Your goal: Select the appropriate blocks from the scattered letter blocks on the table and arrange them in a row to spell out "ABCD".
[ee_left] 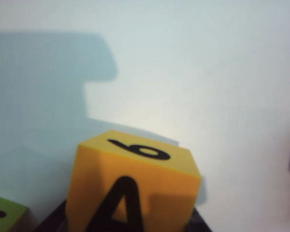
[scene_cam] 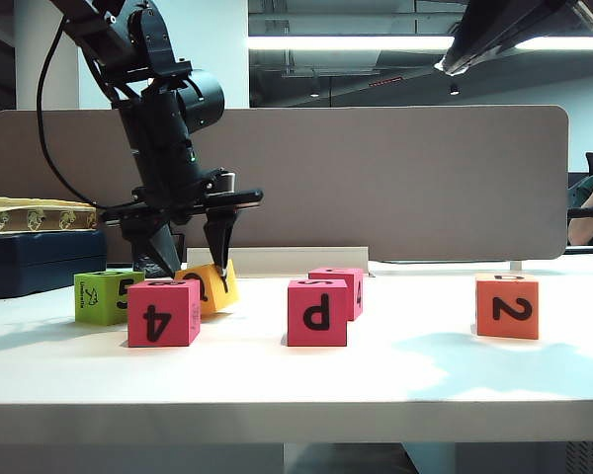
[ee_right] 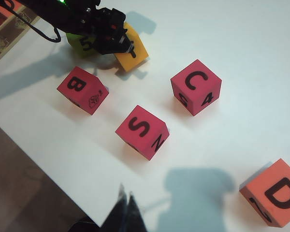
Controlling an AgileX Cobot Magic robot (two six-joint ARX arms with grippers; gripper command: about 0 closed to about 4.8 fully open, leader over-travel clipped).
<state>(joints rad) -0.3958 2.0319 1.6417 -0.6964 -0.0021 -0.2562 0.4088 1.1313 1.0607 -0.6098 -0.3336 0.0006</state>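
Behind the pink "4" cube, the yellow-orange cube is half hidden. The lime-green cube is cut off in the left wrist view. The left hand covers the yellow-orange cube's top.

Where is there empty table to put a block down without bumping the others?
The widest bare patch of the table lies between the pink S block and the orange D block. It is crowded on the left: the left gripper holds the tilted yellow block beside the green block and pink B block. The right gripper hovers shut.

The left gripper clasps the A block, tilted between the 5 block and 4 block.
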